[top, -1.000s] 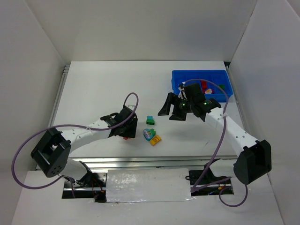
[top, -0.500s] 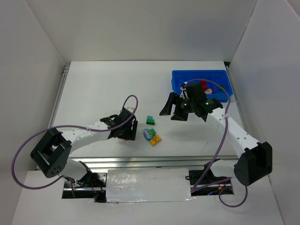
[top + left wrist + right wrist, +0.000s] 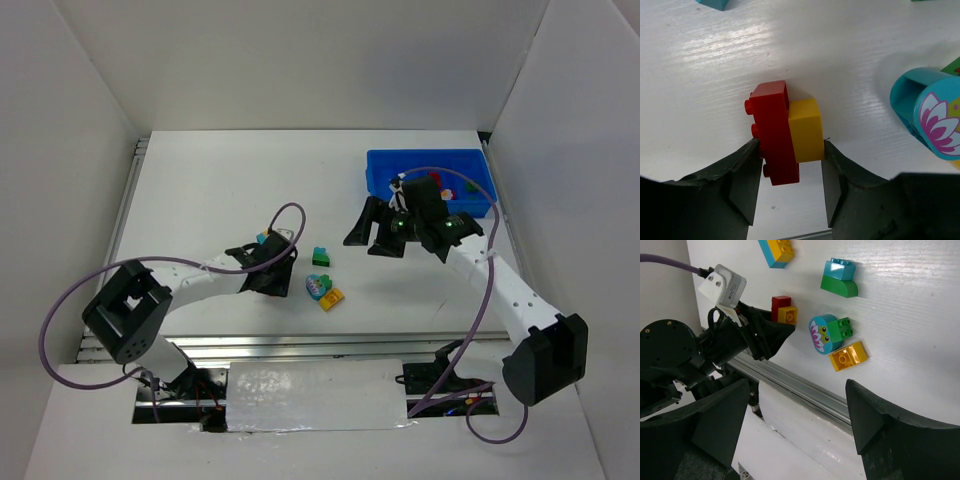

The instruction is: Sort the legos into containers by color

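The left gripper [image 3: 790, 157] pinches the red-and-yellow lego [image 3: 782, 132] on the white table [image 3: 715, 60], its 2 fingers [image 3: 747, 175] touching both sides. The right gripper [image 3: 797, 390] hangs wide and empty near the blue tray [image 3: 378, 165].

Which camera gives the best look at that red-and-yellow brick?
Left wrist view: the red-and-yellow brick sits large between the fingers of the left gripper. The right wrist view shows it small, far off; in the top view the gripper mostly hides it.
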Available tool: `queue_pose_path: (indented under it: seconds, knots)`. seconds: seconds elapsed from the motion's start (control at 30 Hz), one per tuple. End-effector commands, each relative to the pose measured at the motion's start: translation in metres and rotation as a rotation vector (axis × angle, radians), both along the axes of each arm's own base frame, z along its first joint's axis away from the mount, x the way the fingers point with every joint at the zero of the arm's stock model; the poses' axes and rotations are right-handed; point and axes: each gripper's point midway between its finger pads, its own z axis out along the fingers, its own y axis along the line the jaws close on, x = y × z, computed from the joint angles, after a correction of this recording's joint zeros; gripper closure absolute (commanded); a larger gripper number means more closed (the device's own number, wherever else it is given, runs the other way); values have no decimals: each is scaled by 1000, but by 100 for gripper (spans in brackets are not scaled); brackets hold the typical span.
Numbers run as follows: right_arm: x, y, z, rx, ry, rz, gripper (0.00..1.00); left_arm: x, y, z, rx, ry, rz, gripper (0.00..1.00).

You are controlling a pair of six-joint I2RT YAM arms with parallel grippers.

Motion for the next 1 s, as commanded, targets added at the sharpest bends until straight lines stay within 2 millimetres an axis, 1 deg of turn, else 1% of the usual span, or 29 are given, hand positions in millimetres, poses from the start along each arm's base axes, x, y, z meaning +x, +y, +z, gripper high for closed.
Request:
queue_pose_path:
  seconds: [0.0, 0.03, 0.07, 0.1, 0.13, 0.17, 0.2, 0.23, 0.27, 0.3, 0.33, 0.37, 0.4, 0.43, 0.47, 0.5, 0.53, 0.57, 0.63, 0.67, 0.7, 0.77, 0.83, 0.9, 0.97]
  knots:
    - [0, -8, 15, 12, -48, -12, 15, 10, 2, 26, -1, -68, -3, 100]
    - [0, -9, 14, 19, -42, -16, 15, 10, 3, 33, -13, -87, -11, 100]
    - [-3, -7, 17, 49, -33, -5, 15, 9, 0, 41, -39, -109, -34, 100]
    - [0, -9, 19, 67, -31, -17, 15, 5, -1, 57, -86, -162, -83, 100]
    - [-1, -7, 20, 86, -16, -23, 15, 5, -16, 73, -180, -207, -121, 100]
    - [1, -7, 23, 93, -16, -34, 15, -2, -22, 79, -239, -222, -164, 100]
    - [2, -6, 23, 99, -5, -44, 15, -5, -33, 105, -323, -291, -229, 100]
    - [3, -5, 26, 111, -2, -54, 15, -9, -41, 118, -383, -323, -271, 100]
    - [4, -2, 30, 142, 19, -81, 15, -18, -60, 138, -495, -351, -365, 100]
    - [5, 3, 37, 188, 13, -76, 16, -27, -66, 153, -548, -389, -432, 100]
    - [2, 9, 38, 230, 46, -93, 16, -33, -72, 162, -585, -395, -471, 100]
    - [0, 14, 44, 261, 39, -80, 16, -40, -77, 168, -614, -388, -514, 100]
    - [0, 19, 49, 284, 30, -68, 17, -39, -82, 181, -628, -413, -544, 100]
    - [-2, 25, 58, 298, 26, -51, 17, -40, -85, 187, -633, -414, -564, 100]
    - [-10, 35, 59, 292, 38, -15, 17, -44, -89, 197, -637, -416, -603, 100]
    - [-13, 41, 62, 290, 37, 5, 17, -44, -92, 198, -634, -408, -619, 100]
    - [-14, 46, 70, 292, 23, 16, 18, -44, -94, 202, -634, -409, -634, 100]
    - [-24, 57, 69, 286, 38, 54, 19, -44, -98, 207, -630, -408, -654, 100]
    - [-32, 67, 73, 294, 38, 87, 20, -44, -101, 213, -623, -415, -671, 100]
    - [-39, 73, 73, 295, 39, 107, 21, -42, -103, 220, -621, -431, -678, 100]
    - [-41, 74, 73, 293, 37, 108, 21, -39, -104, 218, -610, -427, -675, 100]
    - [-45, 76, 70, 287, 42, 107, 23, -36, -106, 223, -610, -440, -675, 100]
    - [-50, 78, 65, 286, 52, 116, 25, -34, -108, 223, -610, -441, -678, 100]
    - [-54, 81, 63, 276, 52, 131, 29, -33, -112, 225, -615, -439, -683, 100]
    - [-54, 80, 57, 255, 60, 130, 36, -31, -114, 226, -616, -442, -682, 100]
